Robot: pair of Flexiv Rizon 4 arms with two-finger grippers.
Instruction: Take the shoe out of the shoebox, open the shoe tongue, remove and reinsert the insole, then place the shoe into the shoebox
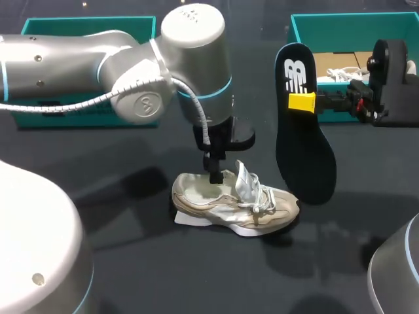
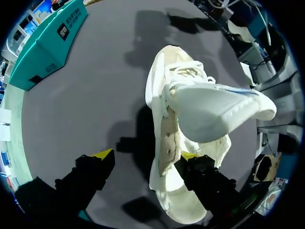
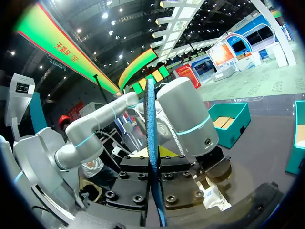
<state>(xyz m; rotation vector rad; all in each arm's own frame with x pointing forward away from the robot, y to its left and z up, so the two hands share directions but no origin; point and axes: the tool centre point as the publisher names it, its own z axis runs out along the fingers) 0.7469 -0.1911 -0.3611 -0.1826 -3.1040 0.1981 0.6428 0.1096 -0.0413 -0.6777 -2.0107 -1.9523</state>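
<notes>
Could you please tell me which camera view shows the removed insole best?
The head view: the whole black insole hangs upright there, pinched by the right gripper. The right wrist view shows only its thin blue edge between the fingers; the left wrist view misses it.

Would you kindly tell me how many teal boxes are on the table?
2. One teal box sits at the table's back left; the second teal box at its back right. No others seem hidden.
</notes>
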